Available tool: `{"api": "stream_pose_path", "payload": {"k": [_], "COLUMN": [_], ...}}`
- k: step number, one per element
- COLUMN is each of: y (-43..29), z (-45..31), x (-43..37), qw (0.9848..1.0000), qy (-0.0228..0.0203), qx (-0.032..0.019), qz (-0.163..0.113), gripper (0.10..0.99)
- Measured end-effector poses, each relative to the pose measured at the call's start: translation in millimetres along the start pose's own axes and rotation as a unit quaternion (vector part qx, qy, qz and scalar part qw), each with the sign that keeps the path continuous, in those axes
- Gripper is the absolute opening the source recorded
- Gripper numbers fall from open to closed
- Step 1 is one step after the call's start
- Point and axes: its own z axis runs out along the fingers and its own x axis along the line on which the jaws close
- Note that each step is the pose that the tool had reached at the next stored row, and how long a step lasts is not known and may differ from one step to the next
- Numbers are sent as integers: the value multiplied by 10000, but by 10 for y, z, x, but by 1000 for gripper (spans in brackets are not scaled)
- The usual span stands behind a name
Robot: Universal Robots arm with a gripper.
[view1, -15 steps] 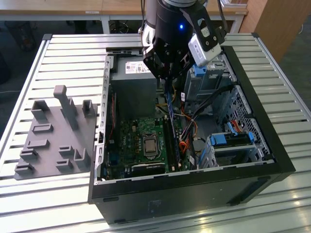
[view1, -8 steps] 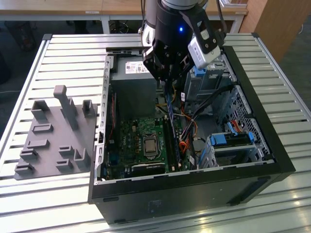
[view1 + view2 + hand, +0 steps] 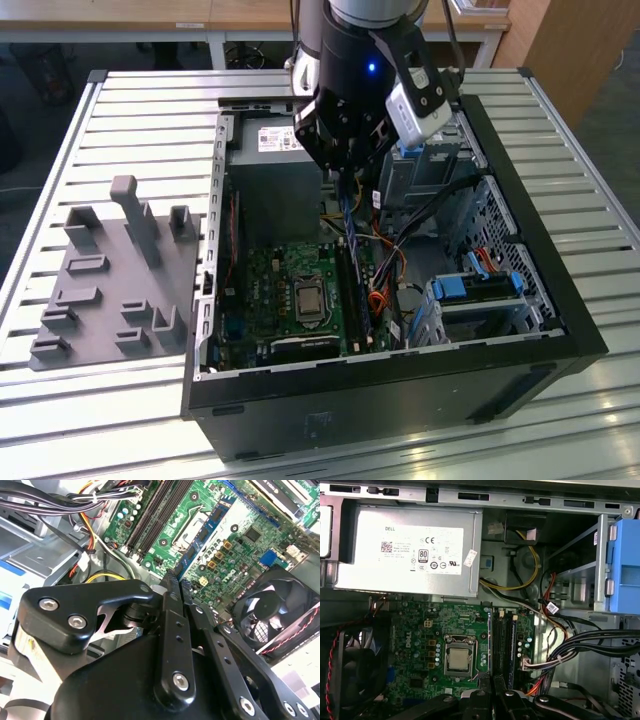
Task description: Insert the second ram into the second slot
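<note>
A: What do we see of the jaws?

B: In the exterior view the gripper [image 3: 346, 178] is low over the open PC case [image 3: 350, 410]. The jaws are pinching the second ram [image 3: 347, 215] by its upper part. It's a thin blue stick hanging below the fingers.

A: Where's it vs. the slots?

B: It's over the motherboard [image 3: 285, 290], lined up lengthwise w/ the RAM slots [image 3: 352, 295], near their end toward the power supply [image 3: 262, 180]. It's not seated. We can't tell whether its lower edge touches anything.

A: And the wrist views?

B: In the second wrist view the gripper [image 3: 175, 582] has its fingers [image 3: 172, 610] close together. The slots [image 3: 155, 515] lie beyond the tips, w/ the fan [image 3: 280, 612] off to one side. In the first wrist view the gripper [image 3: 494, 687] sits just short of the slots [image 3: 500, 637]. The CPU socket [image 3: 457, 657] is beside them and the power supply [image 3: 415, 550] is beyond.

A: Anything in the slots already?

B: A blue strip [image 3: 512, 647] runs along the slot on the cable side. We can't tell if it's a seated stick.

A: The rest?

B: The case lies on its side on the slatted counter [image 3: 130, 110]. A grey holder tray [image 3: 110, 280] is just beside it at the exterior view's left. A blue drive-bay latch [image 3: 478, 288] is inside the case at the exterior view's right, well apart from the ram.
</note>
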Motion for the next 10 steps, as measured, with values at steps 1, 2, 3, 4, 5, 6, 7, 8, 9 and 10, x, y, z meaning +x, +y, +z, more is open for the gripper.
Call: {"api": "stream_pose_path", "payload": {"k": [1,2,3,4,5,6,7,8,9,10], "y": [0,0,0,-1,-1,-1,-1,-1,-1,-1], "z": [3,7,10,13,15,17,20,22,24,26], "x": [0,0,0,0,0,0,0,0,0,0], "qw": [10000,10000,10000,10000,10000,10000,10000,10000,10000,10000], "qy": [0,0,0,0,0,0,0,0,0,0], "qx": [0,-1,0,0,0,0,-1,-1,-1,0], "qz": [0,0,0,0,0,0,0,0,0,0], "gripper": [137,137,137,137,137,137,137,137,137,137]}}
